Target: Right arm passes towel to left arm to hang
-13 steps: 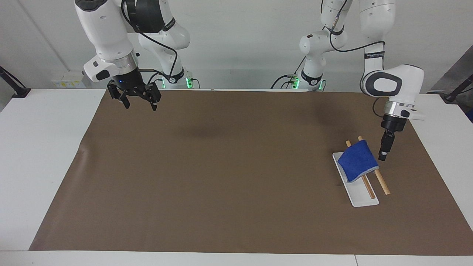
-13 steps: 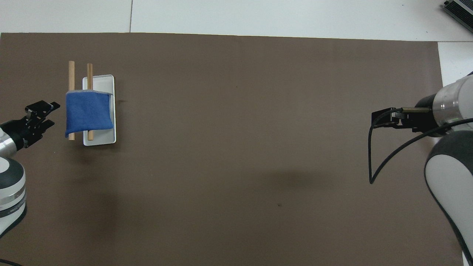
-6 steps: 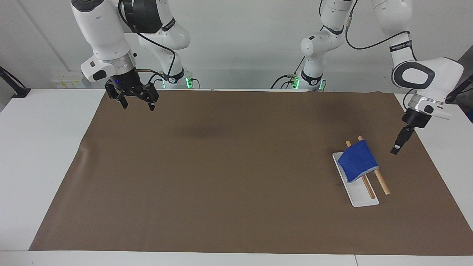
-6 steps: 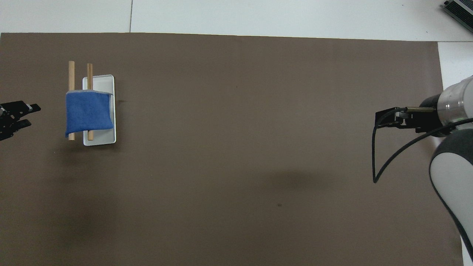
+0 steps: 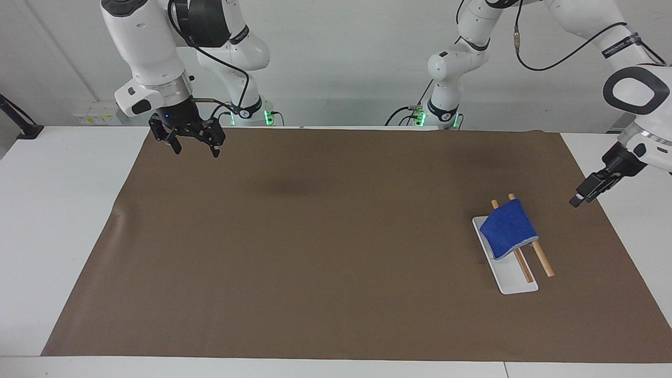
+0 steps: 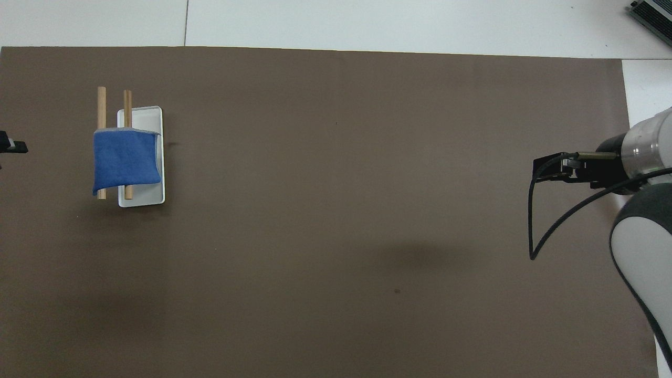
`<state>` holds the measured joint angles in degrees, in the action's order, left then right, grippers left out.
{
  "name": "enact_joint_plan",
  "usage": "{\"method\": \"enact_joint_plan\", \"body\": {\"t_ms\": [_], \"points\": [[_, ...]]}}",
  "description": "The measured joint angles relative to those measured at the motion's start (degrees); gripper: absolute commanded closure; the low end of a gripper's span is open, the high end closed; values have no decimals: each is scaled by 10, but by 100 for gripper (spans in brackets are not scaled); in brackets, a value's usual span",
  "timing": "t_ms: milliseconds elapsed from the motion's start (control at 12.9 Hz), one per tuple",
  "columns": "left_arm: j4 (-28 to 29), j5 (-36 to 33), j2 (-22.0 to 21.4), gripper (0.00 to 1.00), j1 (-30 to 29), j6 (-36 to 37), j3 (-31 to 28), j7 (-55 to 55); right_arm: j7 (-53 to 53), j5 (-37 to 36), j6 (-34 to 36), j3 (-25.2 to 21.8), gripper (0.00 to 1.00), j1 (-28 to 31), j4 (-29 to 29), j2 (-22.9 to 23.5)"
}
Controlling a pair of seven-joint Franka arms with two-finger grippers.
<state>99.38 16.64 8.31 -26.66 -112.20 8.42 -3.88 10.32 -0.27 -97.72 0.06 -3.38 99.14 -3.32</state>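
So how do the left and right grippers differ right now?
The right gripper hangs open, fingers pointing down, over the brown mat near the right arm's end. The left gripper is tilted, over the mat's edge at its own end, apart from the towel draped on the wooden rails. Both are empty.

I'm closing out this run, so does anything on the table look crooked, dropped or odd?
Nothing stands out. The towel is draped over the two wooden rods of the small rack, above its white base, at the left arm's end of the table. Neither hand holds anything.
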Motion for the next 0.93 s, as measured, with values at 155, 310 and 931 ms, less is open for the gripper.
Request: {"method": "enact_joint_plan", "body": {"t_ms": [155, 310, 931], "points": [[-46, -30, 7, 24, 4, 57, 7, 17, 0, 0, 0, 0, 0, 0, 0, 0], [-74, -66, 8, 24, 26, 104, 11, 20, 0, 0, 0, 0, 0, 0, 0, 0], [-144, -128, 8, 25, 165, 206, 13, 116, 0, 0, 0, 0, 0, 0, 0, 0]]}}
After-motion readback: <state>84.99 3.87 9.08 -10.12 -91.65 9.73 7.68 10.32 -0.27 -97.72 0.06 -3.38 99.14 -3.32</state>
